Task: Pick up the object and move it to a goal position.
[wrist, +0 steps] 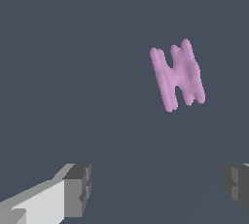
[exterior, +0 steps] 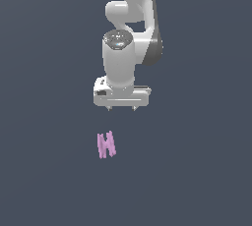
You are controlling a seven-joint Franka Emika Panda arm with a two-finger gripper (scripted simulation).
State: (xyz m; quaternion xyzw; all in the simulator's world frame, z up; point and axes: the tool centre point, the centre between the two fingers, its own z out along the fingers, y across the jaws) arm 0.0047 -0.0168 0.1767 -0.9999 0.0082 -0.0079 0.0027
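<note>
Exterior view: I have the gripper (exterior: 121, 108) hanging above the object (exterior: 106, 144), jaws spread and empty. I judge this the approach step; next I must shift toward the object, then descend. The object lies apart from the gripper, offset to the exterior view's left.

Wrist view: the object (wrist: 177, 74) sits off-centre from the gripper (wrist: 158, 186), outside the gap between its fingers (wrist: 78, 189).
</note>
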